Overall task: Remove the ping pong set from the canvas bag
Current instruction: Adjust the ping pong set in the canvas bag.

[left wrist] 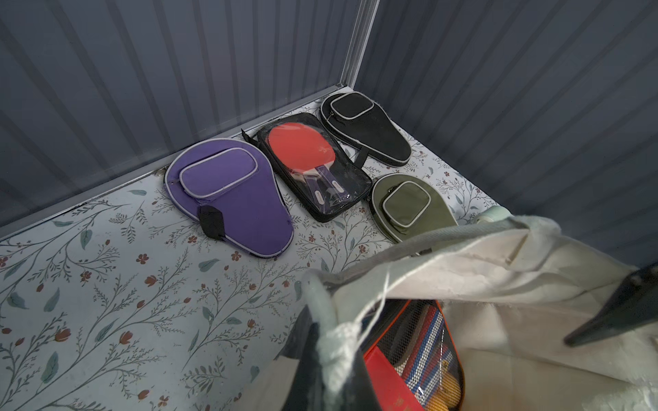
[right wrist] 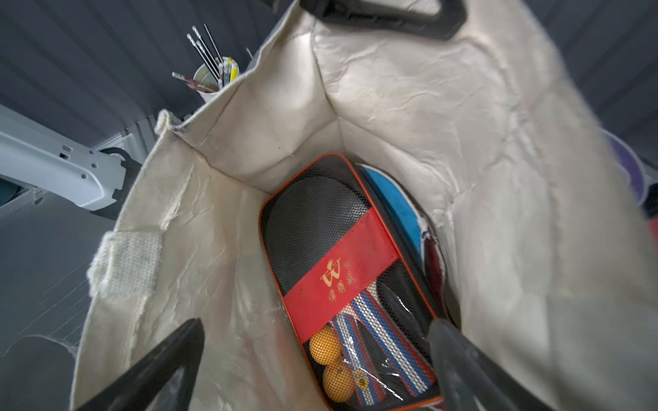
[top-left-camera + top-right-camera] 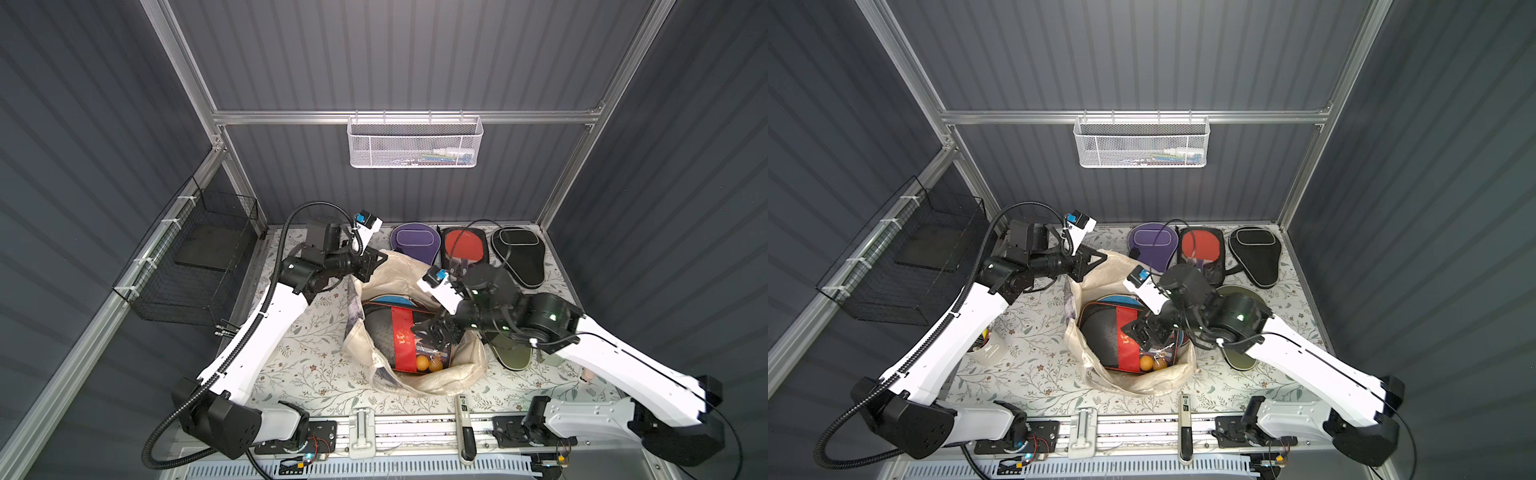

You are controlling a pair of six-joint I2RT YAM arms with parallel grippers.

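The canvas bag [image 3: 440, 382] stands open in the middle of the table. My left gripper [image 3: 376, 259] is shut on its back-left rim by the handle strap [image 1: 333, 341], holding the mouth up. My right gripper [image 3: 436, 332] hangs open inside the mouth, fingers [image 2: 160, 366] spread over a mesh pack [image 2: 341, 281] with a red band and orange balls, touching nothing. A blue case [image 2: 391, 199] lies beside that pack. Out on the table lie a purple case [image 3: 413, 243], a clear pack with a red paddle [image 3: 463, 245], a black case [image 3: 519, 253] and an olive case [image 3: 513, 353].
A white mesh basket [image 3: 415, 143] hangs on the back rail. A black wire basket [image 3: 199, 270] is fixed to the left wall. A white mug of pens [image 3: 988, 347] stands under my left arm. A flat tool [image 3: 463, 415] lies at the front edge.
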